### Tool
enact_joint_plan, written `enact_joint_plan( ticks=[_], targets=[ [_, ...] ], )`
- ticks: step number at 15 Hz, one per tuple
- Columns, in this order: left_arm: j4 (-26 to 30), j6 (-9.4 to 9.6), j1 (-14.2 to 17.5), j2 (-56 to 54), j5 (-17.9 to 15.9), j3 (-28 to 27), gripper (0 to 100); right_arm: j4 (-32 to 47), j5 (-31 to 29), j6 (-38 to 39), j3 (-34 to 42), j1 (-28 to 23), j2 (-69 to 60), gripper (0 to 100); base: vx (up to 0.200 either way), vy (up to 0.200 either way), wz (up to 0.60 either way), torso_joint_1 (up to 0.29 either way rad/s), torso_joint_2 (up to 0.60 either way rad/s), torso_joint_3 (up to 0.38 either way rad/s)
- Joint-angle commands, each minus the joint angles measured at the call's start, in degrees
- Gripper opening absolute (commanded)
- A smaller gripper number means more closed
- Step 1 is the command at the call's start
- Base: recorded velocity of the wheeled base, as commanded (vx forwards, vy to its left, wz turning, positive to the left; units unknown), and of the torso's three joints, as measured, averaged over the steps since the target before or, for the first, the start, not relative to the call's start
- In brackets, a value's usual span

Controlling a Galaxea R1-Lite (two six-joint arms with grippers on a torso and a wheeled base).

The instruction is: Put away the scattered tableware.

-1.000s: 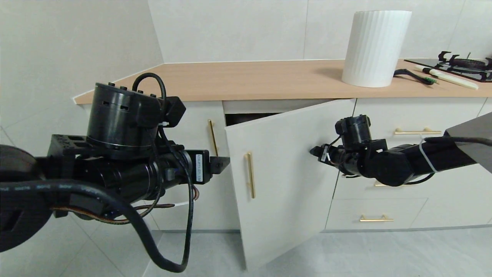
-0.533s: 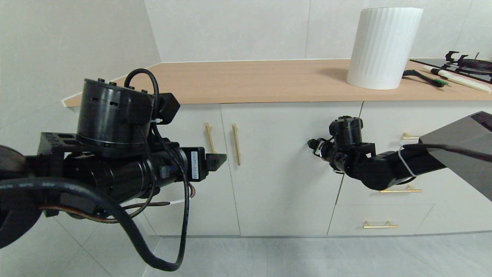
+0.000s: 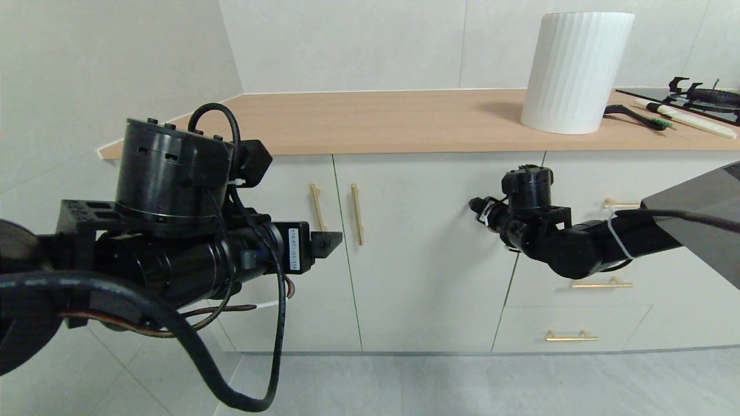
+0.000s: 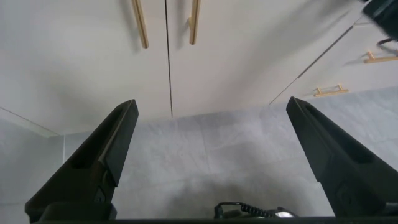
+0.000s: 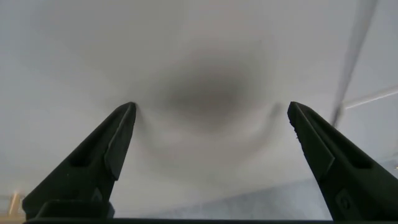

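Against white flat cabinet door (image 3: 428, 248) | your right gripper (image 5: 210, 107) spread, closing step seems finished | left gripper (image 4: 211, 101) spread | next: withdraw.

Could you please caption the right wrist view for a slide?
Open right tool facing a white cabinet door at close range.

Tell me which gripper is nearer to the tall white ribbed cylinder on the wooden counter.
Right. The right gripper is at the cabinet door, below the tall white ribbed cylinder and to its left; the left gripper is farther left, back from that door.
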Motion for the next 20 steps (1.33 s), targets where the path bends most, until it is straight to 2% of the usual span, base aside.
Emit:
enact_joint_plan(
  ticks=[1,4,7,8,9,10,11,12,16,17,18,20],
  targets=[
    [-0.1,-0.01,0.0,-0.3,0.1,0.8,100,0.7,0.4,-0.7,6.9,0.5,-9.1,100,0.000,0.000,0.00,0.000,0.00,0.000],
    [-0.1,-0.01,1.6,-6.1,1.1,4.8,100,0.6,0.5,-5.2,20.9,0.2,-25.1,100,0.000,0.000,0.00,0.000,0.00,0.000],
    [0.2,0.16,2.6,-24.0,1.1,18.3,100,0.6,0.3,-12.0,39.8,-1.0,-51.1,100,0.000,0.000,0.00,0.000,0.00,0.000],
    [0.3,0.25,4.1,-27.9,1.0,20.7,100,1.0,0.3,-13.2,42.5,-1.1,-56.0,100,0.000,0.000,0.00,0.000,0.00,0.000],
    [0.3,1.66,8.1,-35.8,1.0,25.5,100,2.5,0.3,-17.1,48.2,-1.5,-66.2,100,0.000,0.000,0.00,0.000,0.00,0.000],
    [0.6,1.83,9.9,-40.9,1.0,28.0,100,4.6,0.3,-19.7,51.4,-3.3,-72.1,100,0.000,0.000,0.00,0.000,0.00,0.000],
    [2.7,2.36,10.7,-46.2,1.0,29.2,100,7.2,0.6,-21.9,53.0,-5.2,-77.5,100,0.000,0.000,0.00,0.000,0.00,0.000],
    [7.4,2.80,11.1,-52.0,1.0,29.3,100,11.2,0.6,-23.4,53.7,-6.2,-83.5,100,0.000,0.000,0.00,0.000,0.00,0.000],
    [24.7,5.87,17.7,-69.6,0.6,29.8,100,33.6,0.6,-31.4,54.5,-6.8,-107.8,100,0.000,0.000,0.00,0.000,0.00,0.000],
    [25.9,6.14,18.6,-70.8,0.4,29.9,100,35.8,0.4,-32.3,54.4,-6.9,-109.9,100,0.000,0.000,0.00,0.000,0.00,0.000],
    [27.5,7.63,21.0,-74.7,-1.5,30.2,100,39.2,0.1,-34.3,54.1,-8.0,-115.0,100,0.000,0.000,0.00,0.000,0.00,0.000],
    [27.9,8.07,24.0,-78.0,-2.8,31.0,100,40.2,0.1,-34.4,54.1,-11.4,-117.4,100,0.000,0.000,0.00,0.000,0.00,0.000]
  ],
)
